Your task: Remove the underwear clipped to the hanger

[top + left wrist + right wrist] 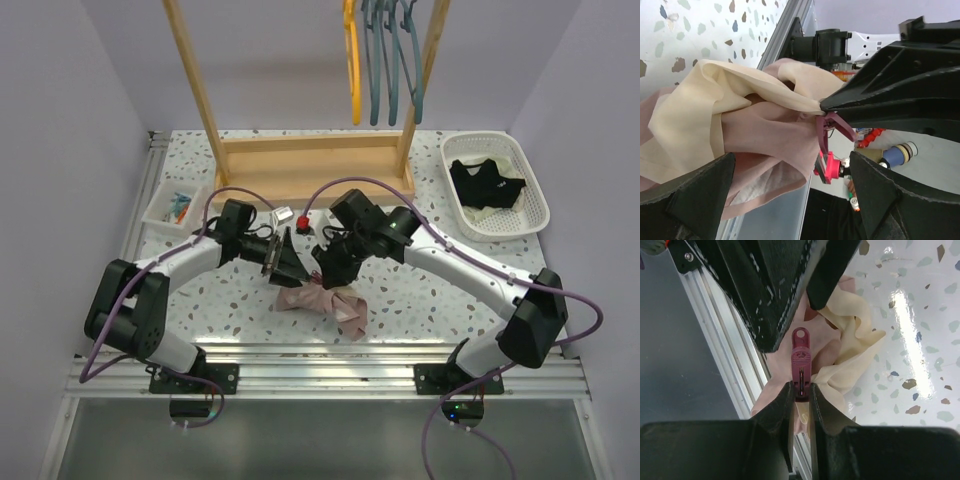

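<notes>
The dusty pink underwear with pale cream trim lies bunched near the table's front edge, one corner lifted. A maroon clip bites that corner, and my right gripper is shut on the clip's biting end. My left gripper stands open, its fingers on either side of the hanging pink cloth, just left of the right gripper. The black underwear lies in the white basket. I cannot make out which hanger the clip belongs to.
A wooden rack stands at the back, with yellow and teal hangers on its bar. A small white tray of coloured clips sits at the left. A pale cloth lies under the black garment. The aluminium rail runs along the table's near edge.
</notes>
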{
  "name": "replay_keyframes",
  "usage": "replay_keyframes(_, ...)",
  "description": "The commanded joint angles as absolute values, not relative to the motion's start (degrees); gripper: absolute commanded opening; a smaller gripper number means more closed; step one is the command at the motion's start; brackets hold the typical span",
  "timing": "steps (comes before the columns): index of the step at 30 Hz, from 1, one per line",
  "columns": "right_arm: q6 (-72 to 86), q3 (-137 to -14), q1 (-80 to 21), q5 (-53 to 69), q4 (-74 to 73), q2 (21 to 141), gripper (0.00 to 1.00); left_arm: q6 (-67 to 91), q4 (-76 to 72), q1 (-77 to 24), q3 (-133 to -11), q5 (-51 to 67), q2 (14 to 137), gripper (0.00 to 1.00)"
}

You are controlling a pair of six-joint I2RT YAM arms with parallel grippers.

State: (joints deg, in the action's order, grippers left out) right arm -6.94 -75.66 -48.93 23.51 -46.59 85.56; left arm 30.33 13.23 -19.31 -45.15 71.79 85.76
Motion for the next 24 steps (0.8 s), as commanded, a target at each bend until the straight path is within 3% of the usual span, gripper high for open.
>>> replay_keyframes(1,-8.53,-78.84,-50.01,22.86,-47.2,86.57,0.0,27.68,15.21,-20.13,-47.46,73.74,86.48,1.0)
replay_keyframes(15,-9.85,-75.95,-54.84,9.59,-46.32,86.58,0.0,39.37,4.85,-19.16,-48.87,71.19,88.15,1.0)
replay_keyframes(20,-8.97,-75.59,-54.93,5.19,-43.34,85.52,0.0,36.22,9.04,-20.13,-50.01,70.93,89.03,1.0)
replay_keyframes(22,-8.62,-75.67,-54.84,4.92,-42.72,85.78,0.0,36.99,8.62,-20.48,-49.31,70.58,88.68,0.97)
replay_keyframes(24,-8.53,-75.94,-54.84,5.27,-42.19,86.13,0.0,39.27,4.34,-20.57,-48.26,70.58,87.81,0.85)
